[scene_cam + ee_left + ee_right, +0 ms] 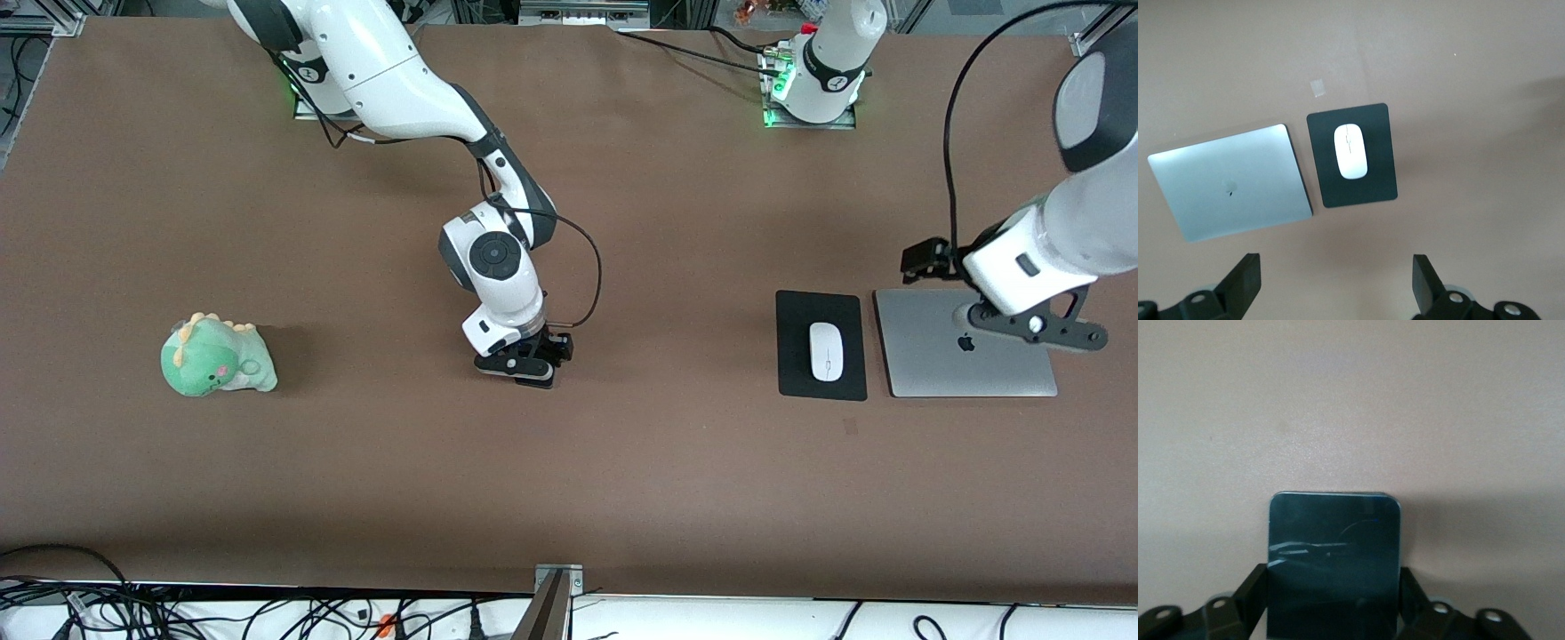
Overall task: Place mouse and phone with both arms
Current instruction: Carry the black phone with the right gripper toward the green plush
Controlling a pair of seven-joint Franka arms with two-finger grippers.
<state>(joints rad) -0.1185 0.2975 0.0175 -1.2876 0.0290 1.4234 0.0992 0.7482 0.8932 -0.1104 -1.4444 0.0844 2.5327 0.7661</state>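
- The phone [1333,563] sits clamped between the right tool's [524,364] fingers, low over the bare desk [622,462] mid-way along it, long axis running out from the tool.
- The mouse [825,351] lies on the mouse pad [791,373] beside the laptop [951,373], lengthwise along the pad.
- The left tool [1337,283] hangs spread apart over the laptop.
- Risk: the glossy phone could slip or tip on release.

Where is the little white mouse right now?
The mouse lies on the black mouse pad, beside the silver laptop, toward the left arm's end of the table. The left gripper hangs open above them, not touching it.
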